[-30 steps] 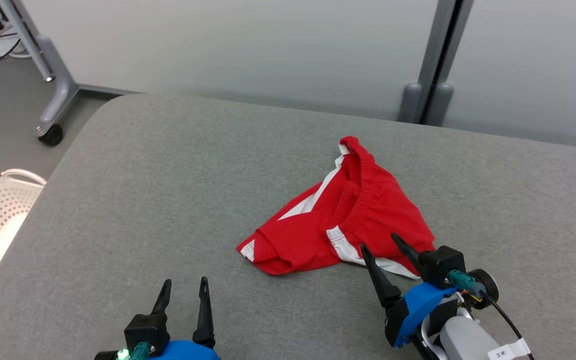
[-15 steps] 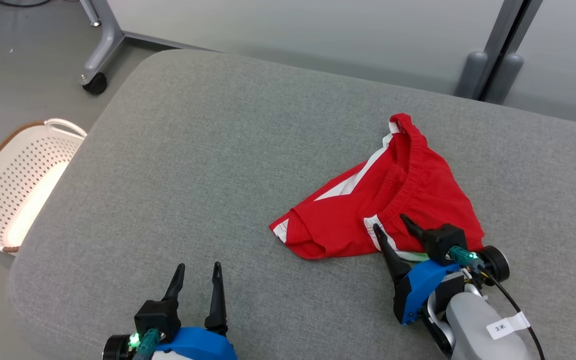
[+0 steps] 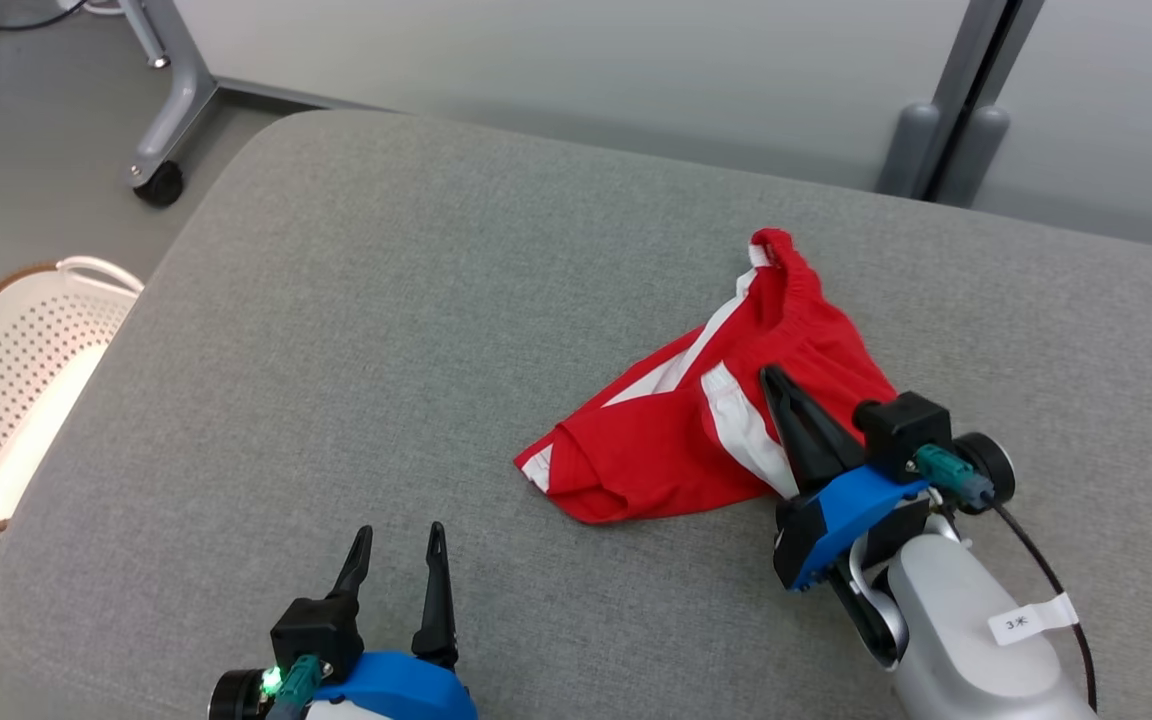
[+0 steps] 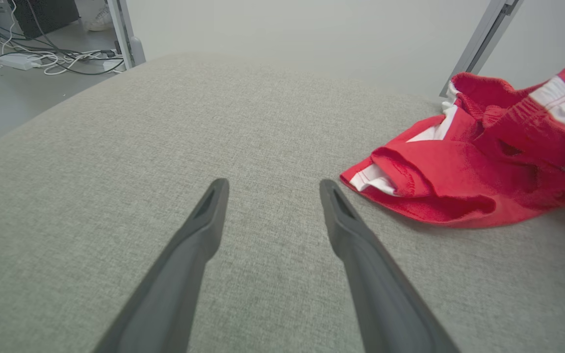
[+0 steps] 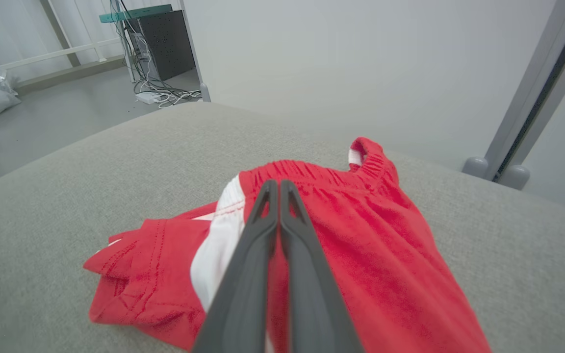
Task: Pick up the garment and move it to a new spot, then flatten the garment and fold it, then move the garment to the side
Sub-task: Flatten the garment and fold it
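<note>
- Cushion (image 3: pixel 336 350) first, since it's the biggest thing here: a grey padded top that everything sits on, with loads of bare fabric on the robot's left of the garment, so I'd guess the new spot is over there
- Basket (image 3: pixel 26 340) next: white, full of little holes, down on the floor off the cushion's left edge and well apart from the garment. The bit that shows has just its own bare bottom, and the rest is cut off, so I can't say what's in it
- Shorts (image 3: pixel 656 460): red with white stripes, crumpled, lying right of the middle of the cushion. The long axis runs on a diagonal, from the hem corner at the near left up to the waistband end at the far right. In the left wrist view the right-hand side looks lifted off the cushion while the hem end lies flat
- Right claw (image 3: pixel 771 375): fingers pressed tight together, pinching the shorts next to the white stripe just under the waistband, on their near side. So the cloth lies on both sides of the grip, a large part of it to the right. That's the bit that matters imo: lift from here and the hem end will likely hang or drag, and a one-point pinch on thin cloth could slip
- Left claw (image 3: pixel 399 530): fingers wide apart, nothing in them, over bare cushion by the front edge. The shorts are ahead and to its right, near but not touching, so the right arm is clearly the closer one
</note>
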Available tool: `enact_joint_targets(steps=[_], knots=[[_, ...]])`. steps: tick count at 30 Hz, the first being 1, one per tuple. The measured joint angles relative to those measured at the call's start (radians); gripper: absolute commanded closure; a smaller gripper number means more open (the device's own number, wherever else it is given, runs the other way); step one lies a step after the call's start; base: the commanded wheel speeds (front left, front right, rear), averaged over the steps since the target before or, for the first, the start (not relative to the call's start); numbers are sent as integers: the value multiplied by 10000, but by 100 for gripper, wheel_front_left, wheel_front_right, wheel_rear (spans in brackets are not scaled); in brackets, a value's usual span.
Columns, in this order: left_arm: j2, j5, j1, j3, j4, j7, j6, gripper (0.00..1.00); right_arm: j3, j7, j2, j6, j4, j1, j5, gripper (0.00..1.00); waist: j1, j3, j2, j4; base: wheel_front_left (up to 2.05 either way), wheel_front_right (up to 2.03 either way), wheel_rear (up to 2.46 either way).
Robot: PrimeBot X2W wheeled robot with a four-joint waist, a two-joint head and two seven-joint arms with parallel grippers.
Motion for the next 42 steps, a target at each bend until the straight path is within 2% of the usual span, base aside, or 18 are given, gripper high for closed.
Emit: enact_joint_targets(steps=[3,6,10,13,15,19,23,26,27,28,29,30,32,35,42], knots=[[-2,6,58,63,50,0,-19,0,36,-2,0,0,-746,-14,612,100,-1,-167,0,-156,0,0,0],[-4,59,71,113,104,0,-86,0,529,-2,-31,-2,-1638,-230,1588,100,0,-344,0,-283,0,0,0],[0,81,141,100,270,0,-182,0,863,0,-4,-2,-2892,-696,3797,100,-1,-653,0,-346,0,0,0],[-2,105,298,77,399,0,-207,0,558,-4,4,-2,-3770,-1010,5248,100,-2,-882,-1,-361,0,0,0],[-2,184,430,100,454,0,-215,0,182,-4,12,-2,-4059,-1051,5714,100,-2,-1009,-2,-414,0,0,0],[-2,245,589,274,504,0,-242,0,-715,-12,31,0,-3864,-600,5534,100,-2,-1097,-3,-724,0,0,0],[0,245,606,412,460,0,-282,0,-2311,0,10,-2,-2719,463,4462,100,-1,-982,-3,-1240,0,0,0],[0,247,500,420,410,-2,-286,0,-3570,-4,-10,-2,-1643,1023,3195,100,-1,-807,-2,-1666,0,0,0],[-2,251,435,420,395,0,-290,0,-3833,-2,-29,-2,-1281,1174,2629,90,-1,-747,-2,-1804,0,0,0],[-4,259,368,403,389,0,-305,0,-4102,-2,-19,-2,-993,1317,2144,28,-1,-691,-2,-1937,0,0,0],[-4,263,304,387,384,0,-336,0,-4376,0,0,-2,-717,1410,1758,0,0,-632,-2,-2072,0,0,0],[-4,263,304,387,384,0,-336,0,-4376,0,0,-2,-717,1410,1758,0,0,-632,-2,-2072,0,0,0],[0,314,155,224,368,0,-454,0,-5141,-4,-4,-2,-504,1534,1032,0,0,-481,-2,-2441,0,0,0],[-2,330,-12,2,301,0,-616,0,-5411,-4,-15,-2,-658,1602,865,0,0,-364,-2,-2778,0,0,0],[-8,-247,-232,-1170,713,0,-1367,0,-4874,-4,-12,-2,-1099,1609,1521,0,0,-167,-2,-3433,0,0,0]])
